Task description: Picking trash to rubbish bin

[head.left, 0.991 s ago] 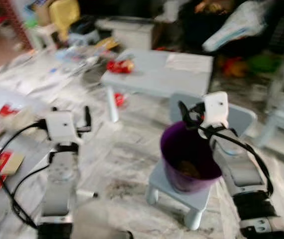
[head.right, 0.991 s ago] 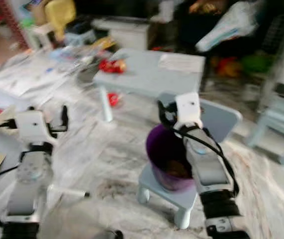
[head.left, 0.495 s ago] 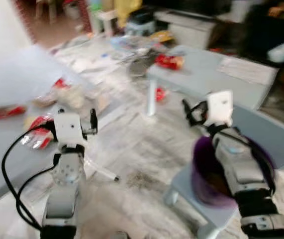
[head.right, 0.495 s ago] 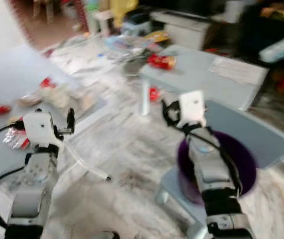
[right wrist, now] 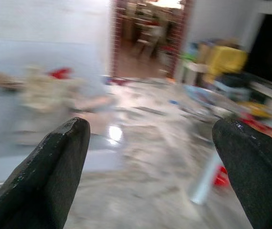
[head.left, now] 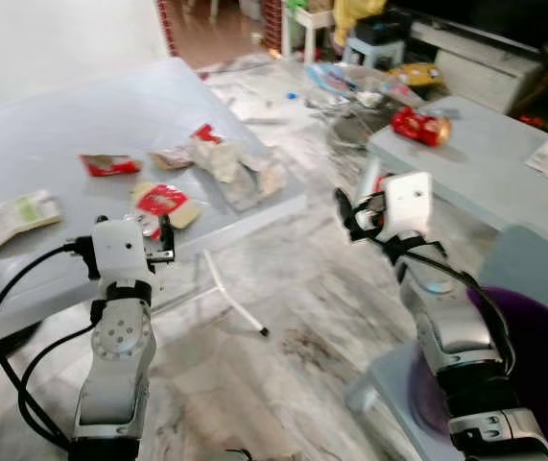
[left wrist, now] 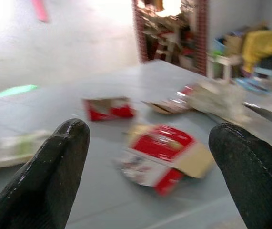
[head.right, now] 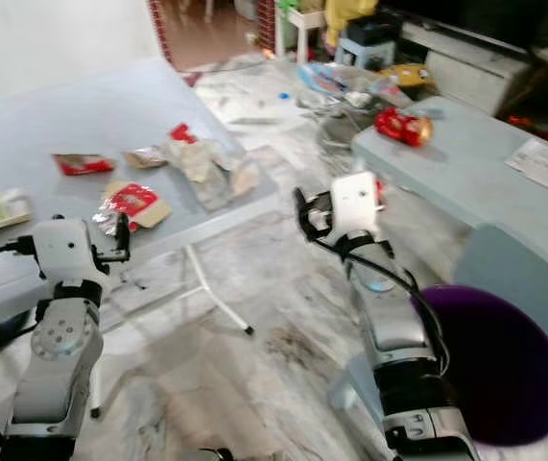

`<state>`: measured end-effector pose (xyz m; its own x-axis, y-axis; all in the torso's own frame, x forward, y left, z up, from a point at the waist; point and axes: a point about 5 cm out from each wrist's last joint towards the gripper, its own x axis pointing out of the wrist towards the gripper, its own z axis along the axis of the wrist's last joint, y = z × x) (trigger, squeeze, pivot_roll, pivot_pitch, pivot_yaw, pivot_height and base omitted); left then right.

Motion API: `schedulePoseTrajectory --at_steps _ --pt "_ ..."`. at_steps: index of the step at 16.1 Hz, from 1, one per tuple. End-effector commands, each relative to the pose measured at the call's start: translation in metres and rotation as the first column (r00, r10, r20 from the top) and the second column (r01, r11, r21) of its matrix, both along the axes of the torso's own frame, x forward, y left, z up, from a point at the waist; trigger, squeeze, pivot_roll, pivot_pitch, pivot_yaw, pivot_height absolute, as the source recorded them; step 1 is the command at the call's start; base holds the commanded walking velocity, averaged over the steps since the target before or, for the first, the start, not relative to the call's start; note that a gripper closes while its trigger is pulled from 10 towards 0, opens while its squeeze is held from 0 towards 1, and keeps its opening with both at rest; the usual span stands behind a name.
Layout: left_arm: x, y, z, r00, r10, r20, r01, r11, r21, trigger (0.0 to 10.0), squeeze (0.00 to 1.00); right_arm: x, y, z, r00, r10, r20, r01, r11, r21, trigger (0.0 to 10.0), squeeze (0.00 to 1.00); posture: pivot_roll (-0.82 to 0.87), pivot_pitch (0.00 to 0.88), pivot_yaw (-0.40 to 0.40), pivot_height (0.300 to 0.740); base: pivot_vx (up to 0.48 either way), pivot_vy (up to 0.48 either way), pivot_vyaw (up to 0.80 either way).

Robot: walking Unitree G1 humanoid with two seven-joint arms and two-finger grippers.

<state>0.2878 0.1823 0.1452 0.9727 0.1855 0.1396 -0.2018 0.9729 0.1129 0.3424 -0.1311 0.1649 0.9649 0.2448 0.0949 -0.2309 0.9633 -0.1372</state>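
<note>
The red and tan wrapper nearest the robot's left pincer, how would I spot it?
Find the big grey table on the robot's left. Near its front edge, just ahead of the open left pincer, lies the wrapper. It is flat, bright red on top with a tan cardboard corner, unlike the small red packet farther back and the crumpled pale paper beside it.

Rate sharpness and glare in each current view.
Left and right eye views: fairly sharp, mild blur, wrappers on the grey table readable. Left wrist view: soft, red wrapper smeared, wall overexposed. Right wrist view: blurriest, glare patch on the grey table's edge, bright doorway.
</note>
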Motion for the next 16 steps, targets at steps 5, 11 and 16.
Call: schedulePoseTrajectory --at_steps 5,11,16 --pt "-0.0011 -0.0048 0.0001 1.000 -0.001 0.000 0.001 1.000 0.005 10.0 0.00 0.0010 -0.0054 0.0028 1.000 -0.010 0.011 0.010 1.000 -0.006 10.0 0.00 0.03 0.051 0.008 0.740 0.000 0.000 0.80" --pt "-0.0014 -0.0035 0.0004 1.000 0.012 0.005 -0.012 1.000 0.015 10.0 0.00 0.0024 -0.0046 0.0052 1.000 -0.007 0.020 0.007 1.000 -0.006 10.0 0.00 0.03 0.054 0.005 0.740 0.000 0.000 0.80" --pt "-0.0025 -0.0034 0.0008 1.000 0.026 0.007 -0.026 0.999 0.021 10.0 0.00 0.0029 -0.0049 0.0072 1.000 -0.001 0.028 0.001 1.000 -0.008 10.0 0.00 0.03 0.057 0.001 0.740 0.000 0.000 0.80"
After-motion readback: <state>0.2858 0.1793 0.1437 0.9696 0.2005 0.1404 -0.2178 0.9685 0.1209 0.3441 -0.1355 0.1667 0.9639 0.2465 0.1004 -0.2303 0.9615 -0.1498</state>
